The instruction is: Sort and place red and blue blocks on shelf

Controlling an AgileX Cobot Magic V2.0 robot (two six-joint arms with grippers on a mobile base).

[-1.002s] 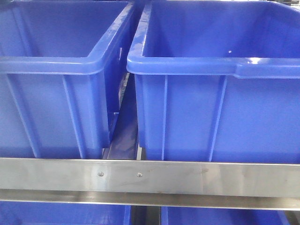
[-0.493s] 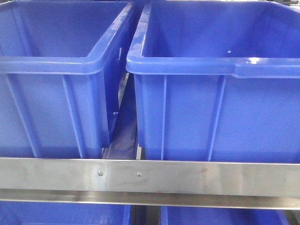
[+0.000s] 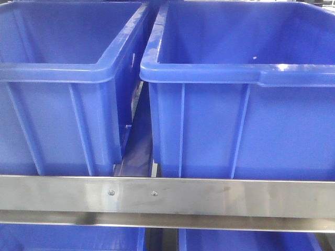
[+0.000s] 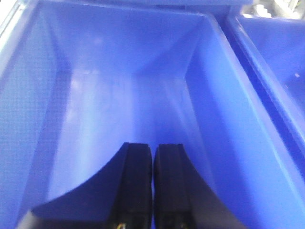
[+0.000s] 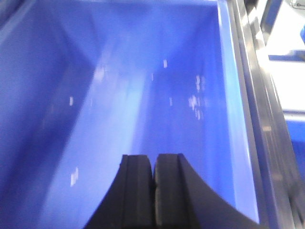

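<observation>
The red and blue blocks are out of view in every frame. The shelf's brushed-steel front rail (image 3: 209, 196) with two small screws runs across the front view. My left gripper (image 4: 153, 148) is shut and empty, hanging over the inside of a large blue bin (image 4: 71, 119). My right gripper (image 5: 153, 157) is shut and empty, over the inside of another large blue bin (image 5: 119, 95). Neither gripper shows in the front view.
Two large blue bins stand side by side on the shelf, the left one (image 3: 57, 73) and the right one (image 3: 235, 73), with a narrow gap between them. More blue bins (image 3: 68, 238) sit below the rail. A steel frame (image 5: 257, 95) runs along the right bin's right side.
The view has shifted very slightly; the bins sit a touch further left in the front view. Nothing else has visibly changed.
</observation>
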